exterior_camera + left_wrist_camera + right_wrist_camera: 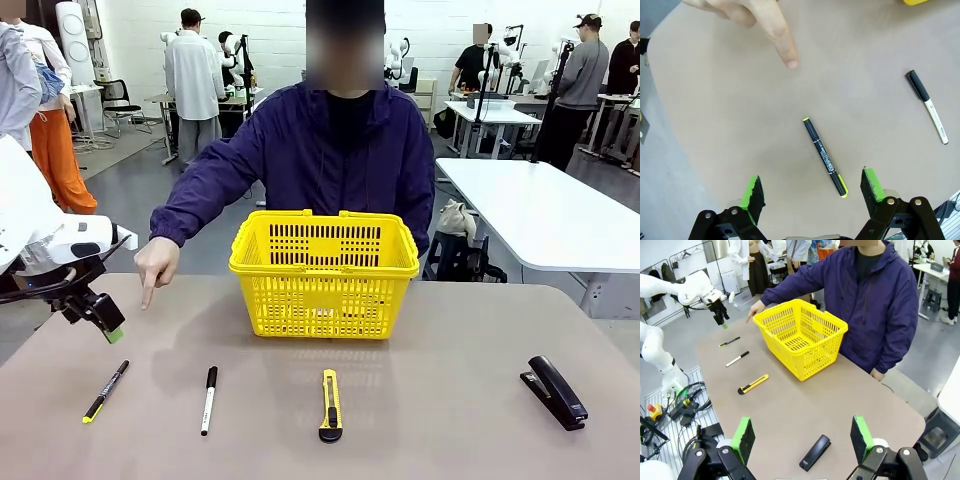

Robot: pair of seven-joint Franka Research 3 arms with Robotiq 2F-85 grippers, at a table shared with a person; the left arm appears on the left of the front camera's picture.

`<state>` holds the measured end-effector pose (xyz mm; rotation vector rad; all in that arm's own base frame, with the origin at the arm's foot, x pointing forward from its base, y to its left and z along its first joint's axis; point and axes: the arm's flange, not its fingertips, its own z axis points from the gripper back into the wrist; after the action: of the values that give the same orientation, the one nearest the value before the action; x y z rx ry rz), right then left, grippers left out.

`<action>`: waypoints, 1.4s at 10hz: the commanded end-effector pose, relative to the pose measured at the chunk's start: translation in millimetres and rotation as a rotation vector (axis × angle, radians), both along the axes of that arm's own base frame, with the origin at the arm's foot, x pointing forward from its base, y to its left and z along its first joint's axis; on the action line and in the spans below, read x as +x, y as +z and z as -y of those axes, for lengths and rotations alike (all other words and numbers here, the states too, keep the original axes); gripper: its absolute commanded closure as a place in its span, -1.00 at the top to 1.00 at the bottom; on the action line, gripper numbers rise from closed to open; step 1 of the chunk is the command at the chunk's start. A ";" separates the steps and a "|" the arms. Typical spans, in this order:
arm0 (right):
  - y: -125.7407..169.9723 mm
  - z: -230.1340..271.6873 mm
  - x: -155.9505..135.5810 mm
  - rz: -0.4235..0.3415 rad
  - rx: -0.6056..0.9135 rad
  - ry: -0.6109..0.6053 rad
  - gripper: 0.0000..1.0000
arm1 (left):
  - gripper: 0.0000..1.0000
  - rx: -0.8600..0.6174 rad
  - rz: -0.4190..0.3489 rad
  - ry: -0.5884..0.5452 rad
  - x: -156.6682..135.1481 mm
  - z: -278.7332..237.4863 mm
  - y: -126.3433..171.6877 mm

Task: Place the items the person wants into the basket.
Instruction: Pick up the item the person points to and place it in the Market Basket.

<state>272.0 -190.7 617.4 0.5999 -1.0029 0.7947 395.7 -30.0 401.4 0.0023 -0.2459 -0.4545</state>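
My left tool (811,186) hangs released over the pen (825,157) that the person's hand (760,22) points near, my right tool (802,437) released too.

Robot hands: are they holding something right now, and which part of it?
Nothing is held. The left hand hovers open above the slim black pen, not touching it, and the right hand hangs open well back from the stapler.
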 end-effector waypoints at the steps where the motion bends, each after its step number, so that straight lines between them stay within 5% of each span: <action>1: 1.9 0.3 2.4 0.022 0.008 0.014 1.00 | 1.00 0.017 -0.050 0.031 5.5 10.5 -19.0; 5: 1.9 0.3 2.4 0.022 0.008 0.014 1.00 | 1.00 0.028 -0.087 0.153 3.9 14.9 -51.8; 14: 1.9 0.3 2.4 0.022 0.008 0.014 1.00 | 1.00 0.086 -0.156 0.192 -3.3 22.4 -101.1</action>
<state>271.6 -190.9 617.2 0.5968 -1.0036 0.8003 404.1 -53.0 308.5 0.0360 -0.0544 -0.2963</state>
